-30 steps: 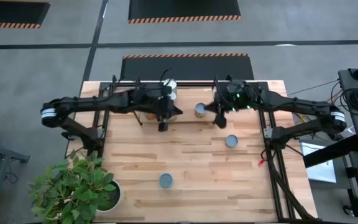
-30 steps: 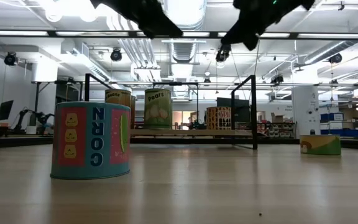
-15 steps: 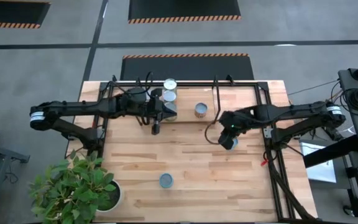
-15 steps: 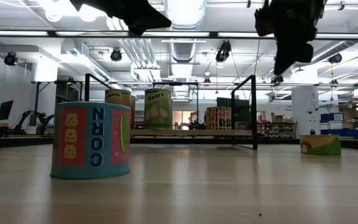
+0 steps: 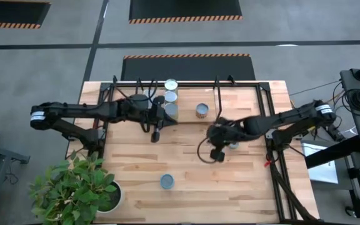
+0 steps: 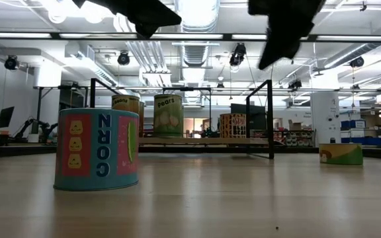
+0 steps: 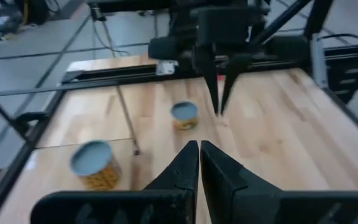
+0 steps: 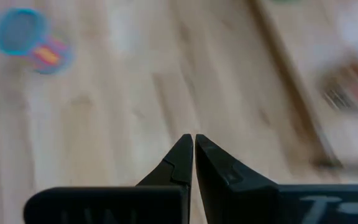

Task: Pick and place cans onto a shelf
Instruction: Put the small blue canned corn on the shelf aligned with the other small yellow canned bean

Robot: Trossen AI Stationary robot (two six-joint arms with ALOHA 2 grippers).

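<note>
While both arms hang over the table, six cans show from above. Four stand at the shelf along the far edge: three silvery-topped cans close together at its left part, a fourth near its middle. In the low view three of them read as a tan-labelled can, a green "pears" can and an orange-patterned can on the light board between thin black rods.

Two cans lie off the shelf. A blue-topped corn can sits near the front edge, centre; its side is teal and pink with yellow figures. Another blue-grey-topped can, mostly hidden, sits toward the right edge, just beside the right arm; its label is green and yellow in the low view.

Left gripper: fingers pressed together, holding nothing, just in front of the shelf's left part.

Right gripper: fingers pressed together, empty, above bare wood right of centre, near the blue-grey can.
</note>
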